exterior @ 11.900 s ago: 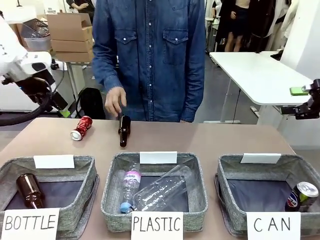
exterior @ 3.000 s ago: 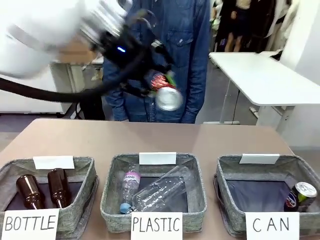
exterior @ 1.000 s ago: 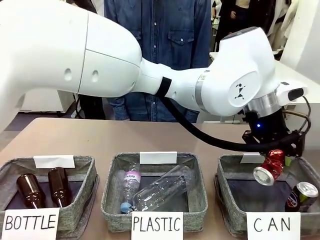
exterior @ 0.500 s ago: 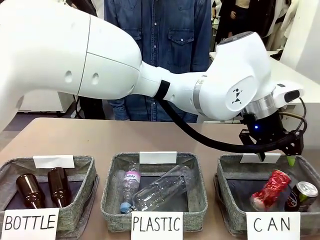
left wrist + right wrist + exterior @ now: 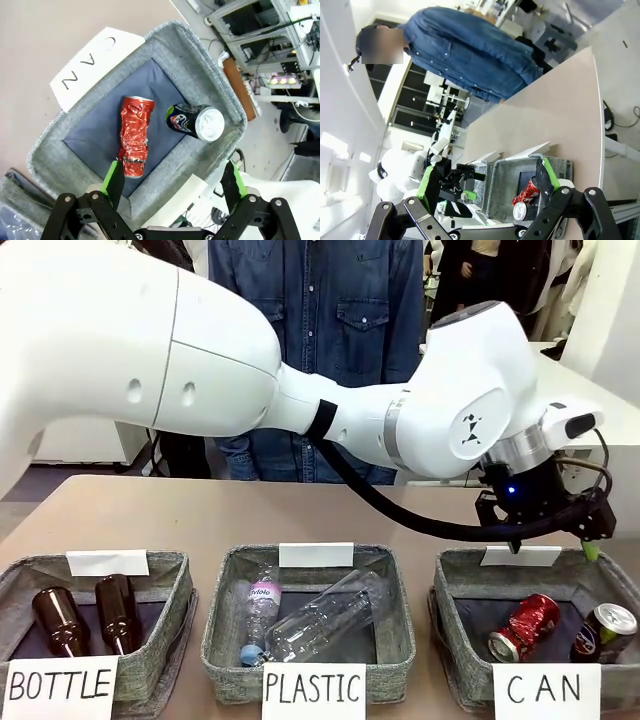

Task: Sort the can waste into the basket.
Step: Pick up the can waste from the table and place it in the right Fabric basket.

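Note:
The red dented can (image 5: 523, 628) lies on its side in the grey basket (image 5: 448, 592) signed "CAN" (image 5: 545, 692), next to the dark blue can (image 5: 603, 632). My left gripper (image 5: 553, 548) hangs just above that basket, open, holding nothing. In the left wrist view the red can (image 5: 134, 136) and the blue can (image 5: 195, 121) lie side by side on the dark bottom of the basket (image 5: 55, 152), below my open left gripper (image 5: 172, 182). My right gripper (image 5: 487, 177) is open with nothing in it, well off to the side, and looks back at the basket (image 5: 502, 182) with the red can (image 5: 530, 189).
The left arm (image 5: 300, 370) stretches across the whole table from the left. A basket signed "PLASTIC" (image 5: 310, 610) holds clear bottles, and one signed "BOTTLE" (image 5: 95, 605) holds two brown bottles. A person in a denim shirt (image 5: 320, 300) stands at the far side.
My left gripper opened and let go of the red can, which dropped into the "CAN" basket and settled beside the blue can. The gripper rose slightly.

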Robot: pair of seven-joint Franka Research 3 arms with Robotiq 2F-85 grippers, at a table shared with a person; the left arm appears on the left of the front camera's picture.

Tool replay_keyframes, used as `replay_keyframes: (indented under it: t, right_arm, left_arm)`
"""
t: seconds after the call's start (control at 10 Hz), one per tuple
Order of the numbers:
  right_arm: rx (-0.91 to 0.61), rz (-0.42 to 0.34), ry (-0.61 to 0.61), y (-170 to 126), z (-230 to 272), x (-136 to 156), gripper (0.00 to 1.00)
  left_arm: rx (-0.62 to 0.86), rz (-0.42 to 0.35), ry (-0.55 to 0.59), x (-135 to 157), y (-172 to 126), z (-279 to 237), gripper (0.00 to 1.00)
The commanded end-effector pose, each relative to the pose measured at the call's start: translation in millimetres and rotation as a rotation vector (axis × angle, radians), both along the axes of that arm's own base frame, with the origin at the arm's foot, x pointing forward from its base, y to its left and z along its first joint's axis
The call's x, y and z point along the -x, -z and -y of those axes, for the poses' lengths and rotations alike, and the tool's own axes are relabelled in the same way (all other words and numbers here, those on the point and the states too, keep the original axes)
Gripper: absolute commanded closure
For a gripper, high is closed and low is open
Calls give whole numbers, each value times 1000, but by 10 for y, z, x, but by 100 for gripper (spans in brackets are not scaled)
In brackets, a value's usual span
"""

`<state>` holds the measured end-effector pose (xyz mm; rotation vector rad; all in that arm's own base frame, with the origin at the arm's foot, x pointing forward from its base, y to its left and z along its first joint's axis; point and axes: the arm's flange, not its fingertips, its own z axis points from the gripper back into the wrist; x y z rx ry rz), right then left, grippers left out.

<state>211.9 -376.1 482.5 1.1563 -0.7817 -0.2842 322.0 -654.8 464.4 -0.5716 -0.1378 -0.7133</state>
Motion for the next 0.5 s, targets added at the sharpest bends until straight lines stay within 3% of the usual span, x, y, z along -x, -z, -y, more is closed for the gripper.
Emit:
replay_keyframes:
  t: [0.0,0.2,0.3,0.4]
  right_arm:
    - [0,0,0,0,0,0,0]
    - [51,36,-73,-122,-371,-236,0]
    - [47,99,-93,-288,-749,-476,0]
    - [73,134,-145,-430,-1187,-706,0]
  left_arm:
    - [38,-23,-146,-30,-223,-404,0]
    - [101,-109,-420,-251,-575,-1027,0]
    - [154,-152,-594,-362,-734,-1424,0]
    - [199,-177,-680,-402,-838,-1789,0]
